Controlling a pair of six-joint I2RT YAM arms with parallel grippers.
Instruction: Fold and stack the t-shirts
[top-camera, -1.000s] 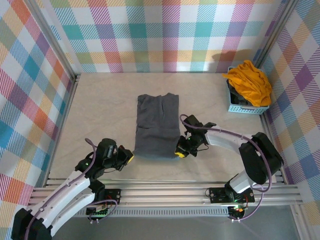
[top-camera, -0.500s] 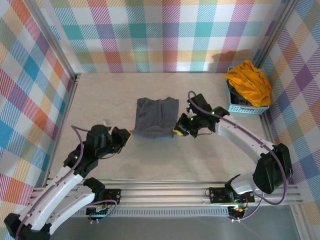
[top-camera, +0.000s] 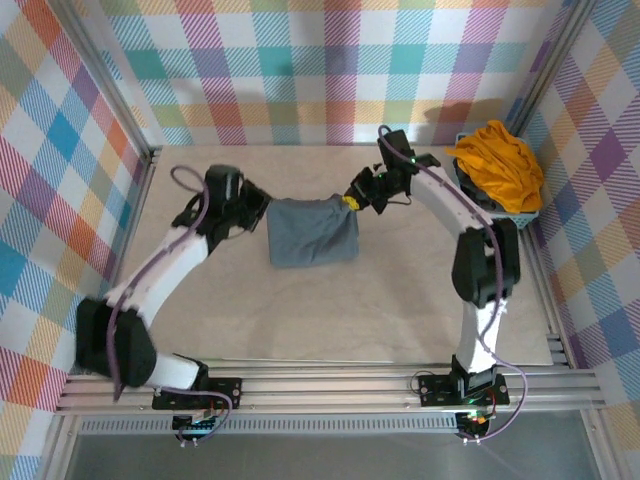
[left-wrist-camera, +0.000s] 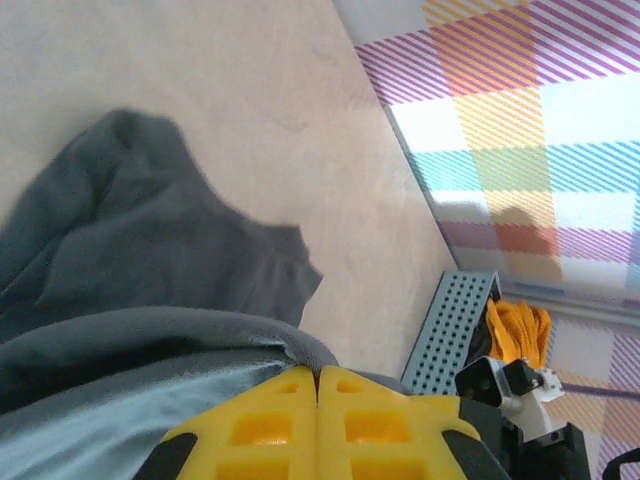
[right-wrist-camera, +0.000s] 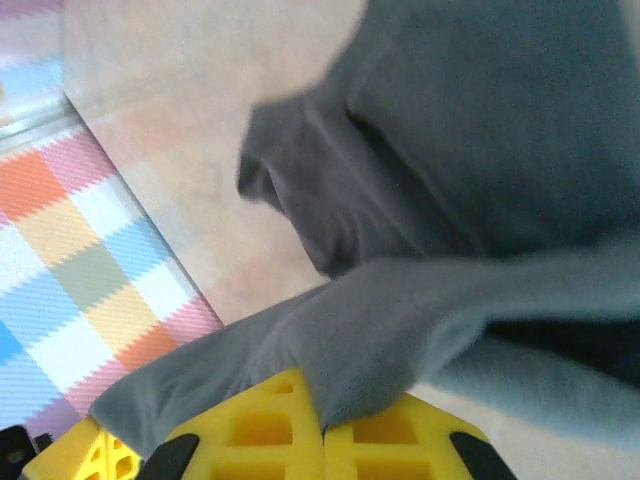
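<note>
The yellow fingers (left-wrist-camera: 260, 430) of the left gripper (left-wrist-camera: 318, 385) are being pressed flat together, and a fold of the dark grey t-shirt (left-wrist-camera: 150, 270) is being pinched at their tips. The yellow fingers (right-wrist-camera: 250, 435) of the right gripper (right-wrist-camera: 322, 428) are likewise being kept closed on an edge of the same cloth, which is being draped over their tips. From above, the left gripper (top-camera: 262, 212) is being held at the far left corner of the dark grey t-shirt (top-camera: 312, 238) and the right gripper (top-camera: 350, 201) at its far right corner (whether that edge is being lifted off the surface cannot be told). The rest of the garment is being left lying in a roughly square, folded shape on the table (top-camera: 300, 320), toward the far side. The mustard t-shirt (top-camera: 497, 168) is being kept bunched in the light-blue basket (top-camera: 472, 213) at the table's far right corner, well apart from the grey one. From the left wrist camera, the basket (left-wrist-camera: 455, 320) and a bit of the mustard t-shirt (left-wrist-camera: 517, 330) are being seen beyond the grey cloth.
</note>
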